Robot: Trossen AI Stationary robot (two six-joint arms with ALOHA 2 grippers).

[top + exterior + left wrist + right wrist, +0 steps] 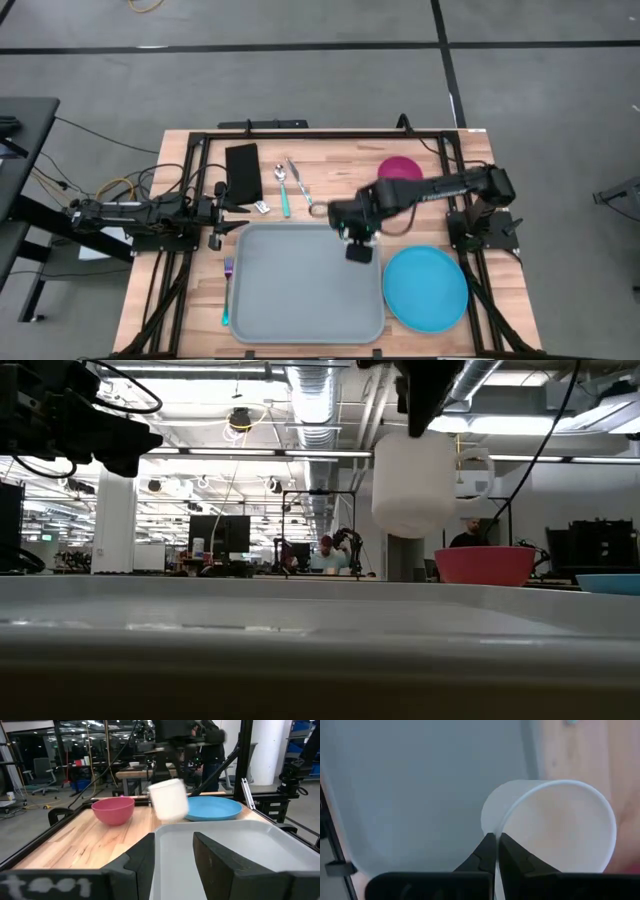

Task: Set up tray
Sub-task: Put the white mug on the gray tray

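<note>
The right gripper [495,845] held its jaws clamped on a white mug's [555,825] rim, carrying it; the tray [300,290] lay below them. Next, I judge: lowering it there

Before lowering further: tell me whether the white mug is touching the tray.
Apart. The low view shows the white mug, pinched by the right gripper, hanging with open background between its base and the tray.

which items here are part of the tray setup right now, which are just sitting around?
In play: tray; white mug, pinched by its rim in the right gripper, above the tray's far right corner.

Lying about: blue plate, pink bowl, cutlery, black pouch; left gripper waits at the tray's left edge.
</note>
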